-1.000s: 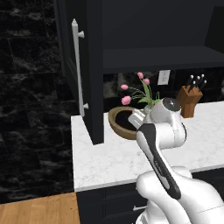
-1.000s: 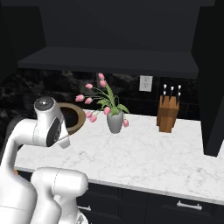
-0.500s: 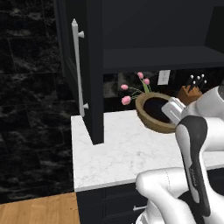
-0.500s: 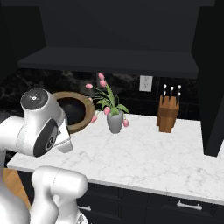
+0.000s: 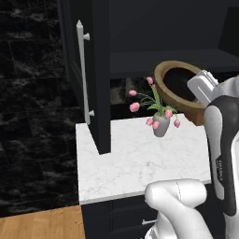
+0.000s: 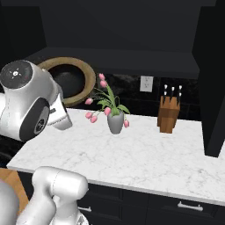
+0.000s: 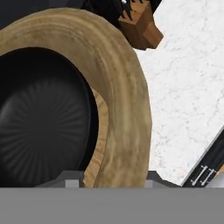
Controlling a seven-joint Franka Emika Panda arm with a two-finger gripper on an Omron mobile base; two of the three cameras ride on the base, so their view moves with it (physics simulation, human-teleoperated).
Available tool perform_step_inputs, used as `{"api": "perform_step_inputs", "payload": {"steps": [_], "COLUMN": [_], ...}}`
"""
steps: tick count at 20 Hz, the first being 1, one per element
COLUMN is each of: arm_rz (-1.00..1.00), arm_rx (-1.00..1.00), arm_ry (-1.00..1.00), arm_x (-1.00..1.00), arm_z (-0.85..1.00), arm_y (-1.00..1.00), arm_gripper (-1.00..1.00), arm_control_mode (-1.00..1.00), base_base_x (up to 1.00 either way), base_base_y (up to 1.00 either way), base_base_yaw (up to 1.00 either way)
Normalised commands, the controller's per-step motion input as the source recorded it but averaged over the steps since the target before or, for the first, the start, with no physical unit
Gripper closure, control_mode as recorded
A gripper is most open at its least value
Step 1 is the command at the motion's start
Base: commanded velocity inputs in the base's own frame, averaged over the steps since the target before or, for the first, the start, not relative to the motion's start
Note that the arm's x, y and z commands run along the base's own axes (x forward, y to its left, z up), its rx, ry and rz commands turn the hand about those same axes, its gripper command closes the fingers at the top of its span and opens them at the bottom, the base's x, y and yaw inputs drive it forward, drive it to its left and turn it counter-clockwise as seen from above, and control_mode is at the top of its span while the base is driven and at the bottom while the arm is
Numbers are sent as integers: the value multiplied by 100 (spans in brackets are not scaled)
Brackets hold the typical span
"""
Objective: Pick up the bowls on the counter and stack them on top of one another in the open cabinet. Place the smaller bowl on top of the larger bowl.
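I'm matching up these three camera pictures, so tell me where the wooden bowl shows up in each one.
Left base view: wooden bowl at upper right, tilted, above the flower vase.
Right base view: upper left, behind the arm's white joint, left of the flowers.
Hand view: across the left and centre, rim up close.
Shared landmark: the knife block, at the top of the hand view too.

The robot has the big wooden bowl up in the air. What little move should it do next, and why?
Probably lift the bowl a bit higher and carry it in over the cabinet shelf. It hangs tilted above the counter, next to the flowers, with its rim about level with the shelf's edge, so it likely needs more height before it can go in and be set down.
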Motion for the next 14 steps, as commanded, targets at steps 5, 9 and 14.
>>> {"api": "perform_step_inputs", "payload": {"steps": [5, 9, 14], "arm_rz": [0, 0, 0], "arm_rx": [0, 0, 0], "arm_ry": [-9, 6, 8], "arm_x": [76, 100, 100], "arm_z": [45, 0, 0], "arm_y": [0, 0, -3], "arm_gripper": [100, 100, 100], "arm_control_mode": [-100, -100, -100], "base_base_x": [0, 0, 0], "base_base_y": [0, 0, 0], "base_base_yaw": [0, 0, 0]}}
